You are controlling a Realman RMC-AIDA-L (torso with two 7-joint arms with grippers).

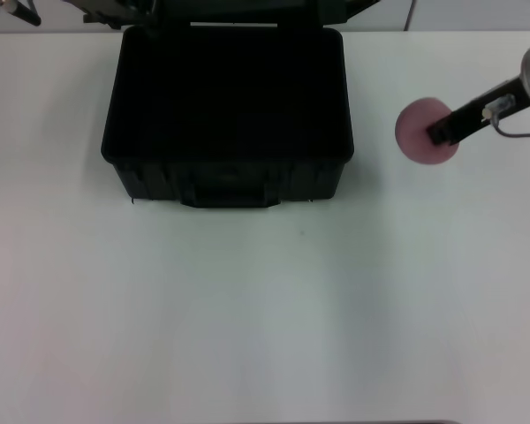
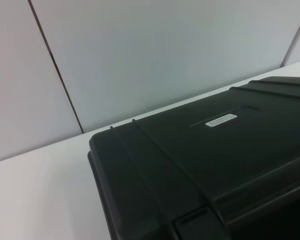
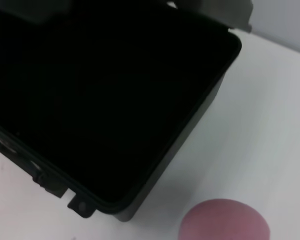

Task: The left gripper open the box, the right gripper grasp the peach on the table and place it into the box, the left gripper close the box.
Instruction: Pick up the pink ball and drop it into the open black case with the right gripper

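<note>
Right gripper at the peach, box already open

Box (image 1: 227,119) sits open at the table's (image 1: 247,309) far edge. Peach (image 1: 417,132) is near the right edge, apart from the box. Right gripper (image 1: 443,131) is at it; cannot tell finger opening or grip. Left gripper (image 1: 13,11) waits at the far left corner, state unclear. Next: peach into box.

We see the open box (image 1: 227,168) standing on the counter (image 1: 265,309), the peach (image 1: 421,132) to its right, and at it our right pincer (image 1: 443,131), though we can't tell whether it grips
</note>
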